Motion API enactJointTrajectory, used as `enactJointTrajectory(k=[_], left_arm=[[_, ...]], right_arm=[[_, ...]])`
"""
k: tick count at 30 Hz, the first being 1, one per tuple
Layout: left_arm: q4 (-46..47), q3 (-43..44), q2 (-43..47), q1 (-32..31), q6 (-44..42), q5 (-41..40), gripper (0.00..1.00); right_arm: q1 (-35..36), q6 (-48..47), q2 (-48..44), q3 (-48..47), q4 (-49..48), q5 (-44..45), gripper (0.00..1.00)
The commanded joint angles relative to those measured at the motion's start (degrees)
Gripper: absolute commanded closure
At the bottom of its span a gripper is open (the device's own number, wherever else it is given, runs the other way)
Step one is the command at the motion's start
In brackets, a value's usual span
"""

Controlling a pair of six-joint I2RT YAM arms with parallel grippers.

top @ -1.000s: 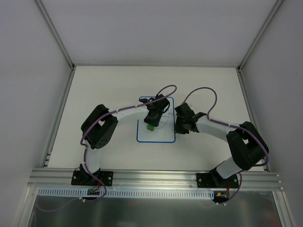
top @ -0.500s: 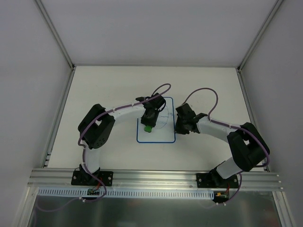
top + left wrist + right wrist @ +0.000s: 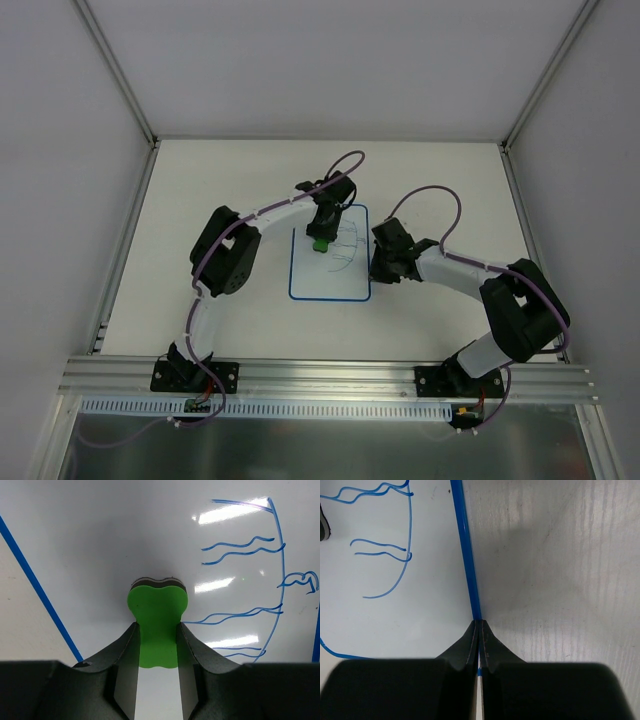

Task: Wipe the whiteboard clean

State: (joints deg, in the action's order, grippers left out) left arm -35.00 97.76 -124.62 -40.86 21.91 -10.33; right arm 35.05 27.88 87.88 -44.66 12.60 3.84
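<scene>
The whiteboard (image 3: 330, 278) lies flat mid-table, white with a thin blue border, and blue wavy scribbles (image 3: 345, 250) show on its right half. My left gripper (image 3: 320, 238) is shut on a small green block (image 3: 319, 243) and holds it on the board's far left part. In the left wrist view the green block (image 3: 157, 610) sits between my fingers (image 3: 125, 660) on the white surface (image 3: 90, 540), with scribbles (image 3: 240, 545) to its right. My right gripper (image 3: 376, 267) is shut, its tips (image 3: 479, 625) resting on the board's right blue border (image 3: 465, 555).
The pale table (image 3: 220, 180) is fenced by white walls with metal rails (image 3: 125, 250) at the sides. An aluminium rail (image 3: 330, 375) runs along the near edge, behind the arm bases. Purple cables (image 3: 435, 200) loop above both wrists.
My left gripper has moved with the green block from the board's middle toward its far end, and the left elbow swung right. The right arm has not moved.
</scene>
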Motion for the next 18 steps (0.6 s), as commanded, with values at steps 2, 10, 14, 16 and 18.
enactJointTrajectory(k=[2, 10, 14, 16, 18], left_arm=[[-1.12, -4.40, -1.86, -1.50, -0.73, 3.73, 1.00], [-1.73, -16.44, 5.69, -9.75, 1.64, 7.60, 1.00], [-1.73, -18.56, 8.60, -10.73, 3.31, 7.52, 1.00], [-1.73, -18.57, 9.39, -10.38, 3.58, 5.85, 1.00], [-1.74, -17.95, 9.57, -8.89, 4.36, 5.67, 1.00]], right_arm=[[-0.33, -0.54, 1.25, 2.30, 4.54, 2.32, 1.00], [-0.33, -0.54, 1.07, 2.48, 4.54, 2.32, 1.00], [-0.33, -0.54, 1.07, 2.48, 4.54, 2.23, 1.00], [-0.42, -0.54, 0.89, 2.56, 4.45, 2.23, 1.00], [-0.33, -0.54, 0.54, 2.83, 4.45, 2.32, 1.00]])
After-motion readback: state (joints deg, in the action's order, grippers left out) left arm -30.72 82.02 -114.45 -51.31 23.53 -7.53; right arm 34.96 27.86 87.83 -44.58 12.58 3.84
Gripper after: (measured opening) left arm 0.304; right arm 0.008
